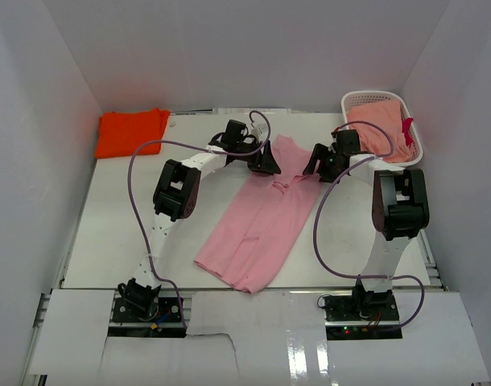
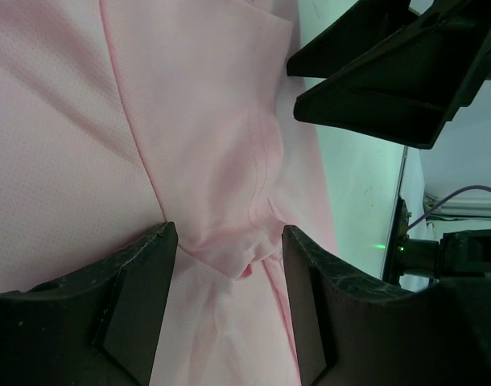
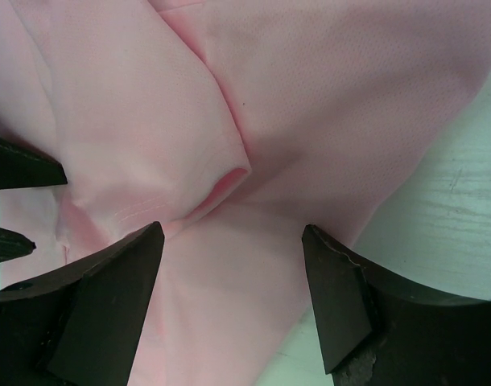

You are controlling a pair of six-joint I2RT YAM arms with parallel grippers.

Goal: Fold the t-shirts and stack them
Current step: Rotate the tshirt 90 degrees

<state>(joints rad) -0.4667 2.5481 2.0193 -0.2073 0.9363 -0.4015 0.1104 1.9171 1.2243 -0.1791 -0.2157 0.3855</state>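
Observation:
A light pink t-shirt [image 1: 257,225] lies lengthwise on the white table, its top end toward the back. It fills the left wrist view [image 2: 189,121] and the right wrist view [image 3: 326,96], with a folded sleeve bunched in each. My left gripper [image 1: 267,162] is open just above the shirt's top left part, jaws either side of a cloth fold [image 2: 229,265]. My right gripper [image 1: 314,166] is open over the shirt's top right part [image 3: 229,241], close to the left one. A bright orange t-shirt [image 1: 131,133] lies folded at the back left corner.
A white lattice basket [image 1: 354,100] stands at the back right and holds more pink cloth [image 1: 382,129] with a red bit. White walls close in the table on three sides. The right gripper's fingers [image 2: 390,64] show in the left wrist view.

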